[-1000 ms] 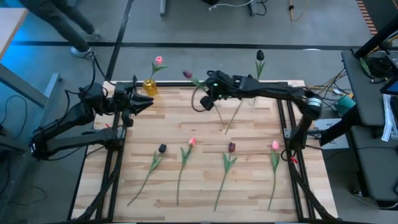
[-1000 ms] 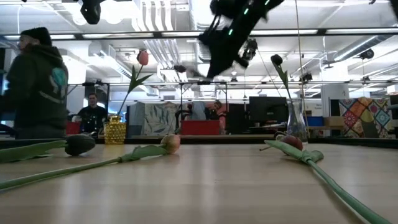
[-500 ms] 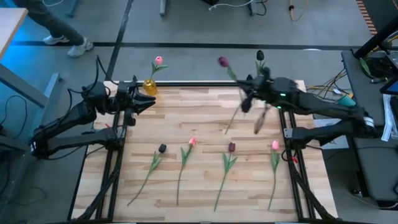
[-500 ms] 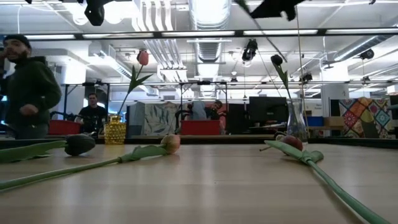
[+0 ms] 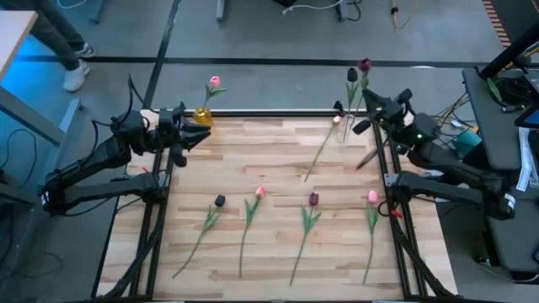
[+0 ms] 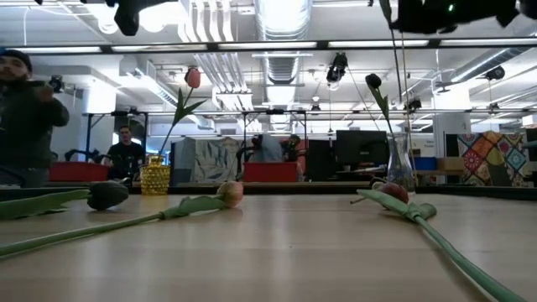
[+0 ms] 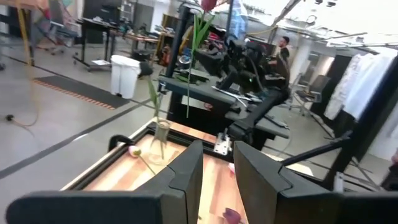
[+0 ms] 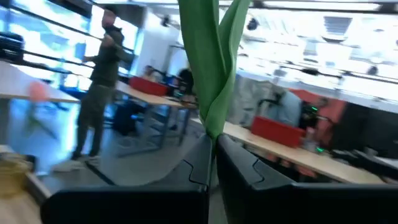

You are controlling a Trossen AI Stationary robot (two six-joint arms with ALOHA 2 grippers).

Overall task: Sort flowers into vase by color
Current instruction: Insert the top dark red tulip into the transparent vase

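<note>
Flowers: four tulips (image 5: 310, 220) are lying in a row across the lower middle of the counter (image 5: 253, 160); another stem is lying near the clear vase (image 5: 346, 126).
Step in hand: right gripper (image 5: 370, 108), upper right, is pinching a maroon tulip (image 5: 365, 66) upright by its stem, beside that vase, which is already holding a dark flower.
Next move: lowering the stem into the vase mouth, judging by colour.
Yellow vase (image 5: 203, 116): upper left, holding a pink tulip.
Left gripper (image 5: 198, 135): waiting beside it, fingers slightly spread.
</note>
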